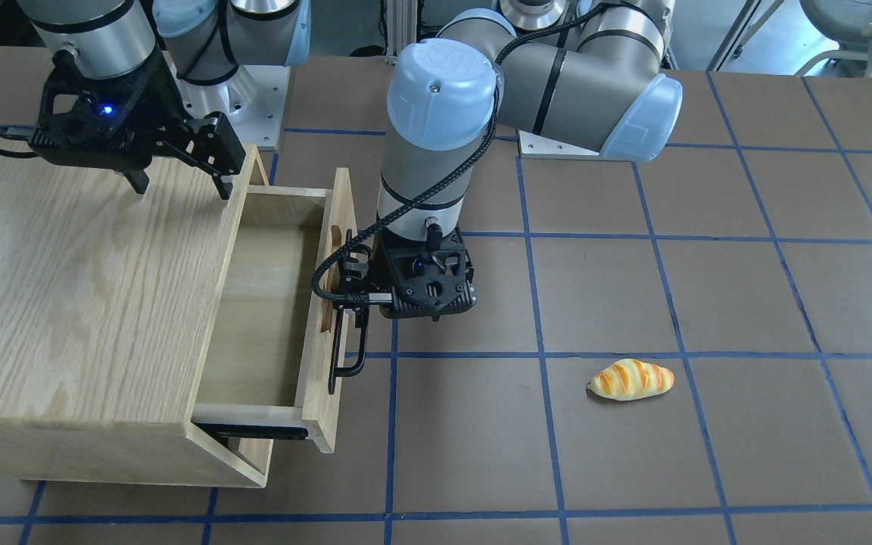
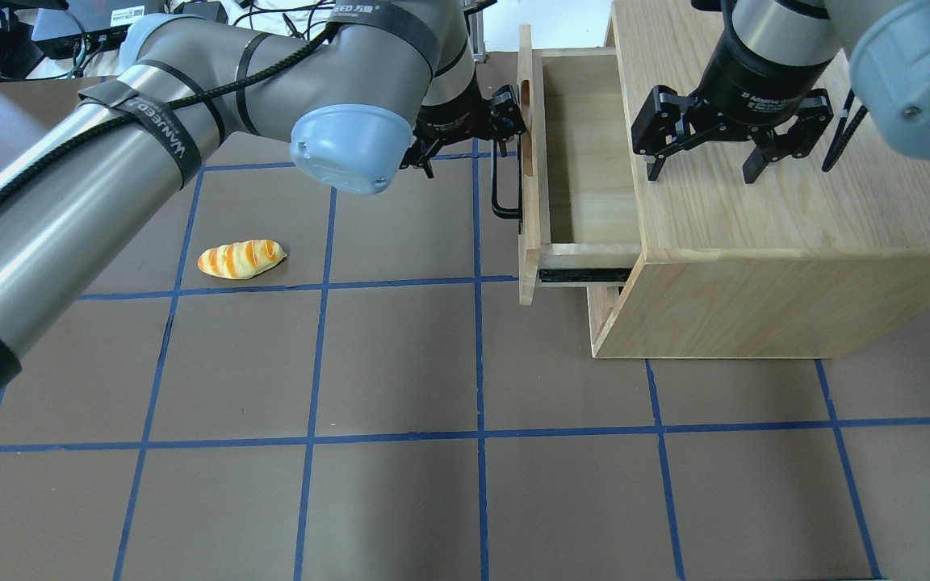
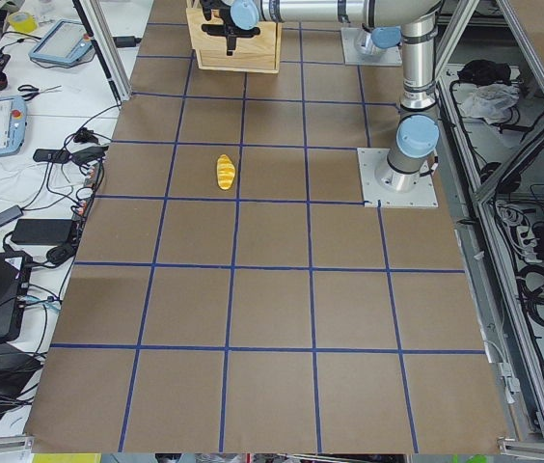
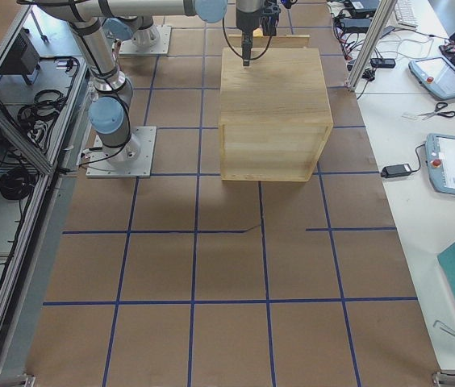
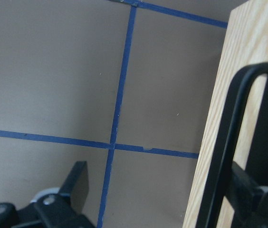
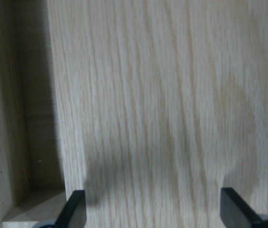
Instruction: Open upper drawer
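The upper drawer [image 1: 269, 303] stands pulled far out of the light-wood cabinet [image 1: 65, 288], and its inside is bare. Its front panel [image 2: 527, 226] carries the long black bar handle [image 2: 500, 194]. My left gripper [image 2: 505, 121] is at the far end of the handle [image 1: 351, 356]. In the left wrist view its jaws stand wide apart, and the handle [image 5: 234, 118] runs close by the right-hand finger [image 5: 248, 190]. My right gripper [image 2: 703, 173] is open with its fingertips a little above the cabinet top [image 6: 162, 118], near the edge above the drawer.
A toy bread roll [image 1: 630, 379] lies on the brown mat, apart from the cabinet; it also shows in the overhead view [image 2: 240, 258]. The lower front panel [image 2: 606, 307] sits under the drawer. The mat carries a grid of blue tape.
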### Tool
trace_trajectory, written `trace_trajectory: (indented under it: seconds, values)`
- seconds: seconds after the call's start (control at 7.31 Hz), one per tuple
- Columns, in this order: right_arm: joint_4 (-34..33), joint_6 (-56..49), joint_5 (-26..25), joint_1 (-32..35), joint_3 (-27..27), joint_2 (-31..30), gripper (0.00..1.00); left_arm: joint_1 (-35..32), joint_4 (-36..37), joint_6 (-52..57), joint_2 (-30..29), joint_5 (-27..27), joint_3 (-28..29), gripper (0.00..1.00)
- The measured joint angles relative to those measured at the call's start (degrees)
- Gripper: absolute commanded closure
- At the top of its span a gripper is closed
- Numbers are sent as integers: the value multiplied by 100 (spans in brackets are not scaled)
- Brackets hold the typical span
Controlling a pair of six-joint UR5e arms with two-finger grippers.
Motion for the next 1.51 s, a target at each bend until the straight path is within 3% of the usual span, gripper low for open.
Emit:
trace_trajectory:
  seconds: [1.51]
  values:
    - [0, 0, 0, 0, 0, 0, 0, 422, -565, 525, 324, 9, -39, 0]
